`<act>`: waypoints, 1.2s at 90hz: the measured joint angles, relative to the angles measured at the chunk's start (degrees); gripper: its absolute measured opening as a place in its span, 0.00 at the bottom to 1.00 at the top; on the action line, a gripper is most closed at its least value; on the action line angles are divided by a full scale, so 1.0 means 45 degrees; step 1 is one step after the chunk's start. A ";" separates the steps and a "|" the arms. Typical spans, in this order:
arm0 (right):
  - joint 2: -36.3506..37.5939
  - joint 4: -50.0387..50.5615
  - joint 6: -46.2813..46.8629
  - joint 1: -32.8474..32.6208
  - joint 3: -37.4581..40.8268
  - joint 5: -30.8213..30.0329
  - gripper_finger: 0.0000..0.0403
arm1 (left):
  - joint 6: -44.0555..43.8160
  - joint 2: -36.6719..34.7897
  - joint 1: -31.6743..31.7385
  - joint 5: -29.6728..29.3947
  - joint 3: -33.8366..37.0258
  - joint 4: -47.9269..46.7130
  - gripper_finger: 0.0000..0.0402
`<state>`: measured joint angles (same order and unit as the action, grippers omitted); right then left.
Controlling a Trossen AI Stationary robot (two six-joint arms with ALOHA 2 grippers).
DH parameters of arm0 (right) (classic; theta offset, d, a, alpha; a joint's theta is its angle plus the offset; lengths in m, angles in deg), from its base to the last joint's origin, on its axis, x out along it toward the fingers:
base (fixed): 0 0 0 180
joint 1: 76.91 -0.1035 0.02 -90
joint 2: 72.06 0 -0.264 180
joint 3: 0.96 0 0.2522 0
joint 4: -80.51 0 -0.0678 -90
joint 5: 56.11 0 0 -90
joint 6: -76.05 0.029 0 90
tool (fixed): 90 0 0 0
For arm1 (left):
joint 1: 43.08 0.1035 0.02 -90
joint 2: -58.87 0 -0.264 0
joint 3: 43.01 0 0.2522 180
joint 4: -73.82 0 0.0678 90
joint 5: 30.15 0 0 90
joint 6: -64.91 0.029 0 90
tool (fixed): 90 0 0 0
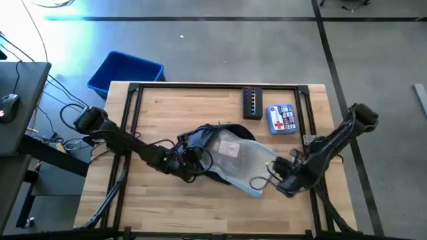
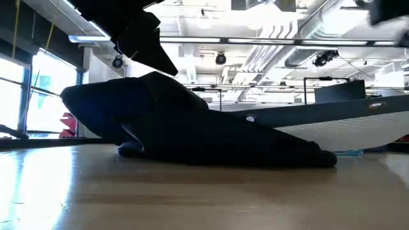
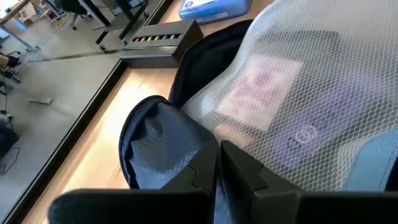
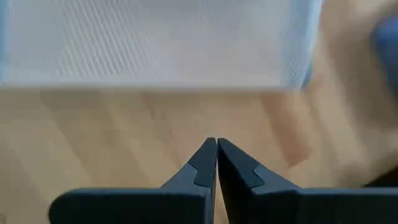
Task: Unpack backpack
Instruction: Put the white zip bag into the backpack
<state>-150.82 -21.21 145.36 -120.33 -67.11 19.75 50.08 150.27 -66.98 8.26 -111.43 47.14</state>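
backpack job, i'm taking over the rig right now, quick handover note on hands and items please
Left hand: shut on the backpack fabric at its opening.
Right hand: shut, empty, above bare table beside the mesh pouch.
Backpack lies mid-table; the pouch is partly out of it, toward the right arm.
Done: first-aid box and black marker case sit at the far edge.
Left: pull the pouch clear; backpack interior not visible, check it.

I work in a lab or open workshop hall: my wooden tabletop (image 1: 173, 193) sits on a bare concrete floor (image 1: 220, 47) marked with dark tape lines, under an exposed ceiling (image 2: 255, 38) of ducts, pipes and strip lights, cables (image 1: 57, 113) trailing beside it.
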 joint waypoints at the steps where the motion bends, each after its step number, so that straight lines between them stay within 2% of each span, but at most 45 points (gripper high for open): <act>1: 0.0000 -0.0105 0.0182 -0.0105 0.0143 0.0010 0.00 | 0.0002 0.0000 0.0000 0.0000 0.0000 0.0008 0.00; 9: -0.0013 -0.1247 0.1083 -0.0647 0.1123 -0.0599 0.00 | 0.0094 -0.0005 0.0005 0.0000 0.0000 0.0146 0.00; 17: -0.0223 -0.3678 0.0823 -0.0489 0.2039 -0.1646 0.00 | 0.0196 -0.0005 0.0005 0.0007 0.0000 0.0345 0.00; 26: -0.0567 -0.6280 -0.0566 0.0338 0.2739 -0.2304 0.00 | 0.0357 -0.0005 0.0066 0.0073 0.0002 0.0737 0.00; 33: -0.1005 -0.7475 -0.1771 0.1179 0.2945 -0.2708 0.00 | 0.0529 -0.0005 0.0068 0.0122 0.0000 0.0969 0.00; 49: -0.1881 -1.0666 -0.5151 0.2863 0.2688 -0.4942 0.00 | 0.0255 0.0119 0.0157 0.0426 0.0000 0.1290 0.00; 54: -0.2160 -1.2381 -0.6395 0.3405 0.2643 -0.4888 0.00 | 0.0328 0.0307 0.0165 0.0488 0.0005 0.1407 0.00; 61: -0.2607 -1.4686 -0.8201 0.4090 0.2634 -0.3984 0.00 | 0.0335 0.0607 0.0214 0.0593 0.0005 0.1731 0.00; 69: -0.3067 -1.6599 -0.9266 0.4677 0.2629 -0.3259 0.00 | 0.0485 0.0917 0.0307 0.0750 0.0005 0.2077 0.00; 78: -0.3264 -1.7006 -0.9719 0.5015 0.2619 -0.3053 0.00 | 0.0693 0.1088 0.0306 0.0494 0.0010 0.2097 0.00; 93: -0.3240 -1.6438 -0.9741 0.4877 0.2561 -0.3033 0.00 | 0.0667 0.0212 0.0003 -0.1637 -0.0004 0.1190 0.00; 100: -0.3240 -1.6441 -0.9742 0.4778 0.2561 -0.2974 0.00 | 0.0509 -0.0559 0.0202 -0.1532 -0.0205 0.0136 0.02; 108: -0.3240 -1.6455 -0.9736 0.4726 0.2561 -0.2984 0.00 | -0.0108 -0.1490 0.0923 -0.0579 -0.0516 -0.1646 0.07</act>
<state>-165.40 -95.26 101.54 -99.06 -55.58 6.32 49.59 143.56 -62.82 5.65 -113.75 39.73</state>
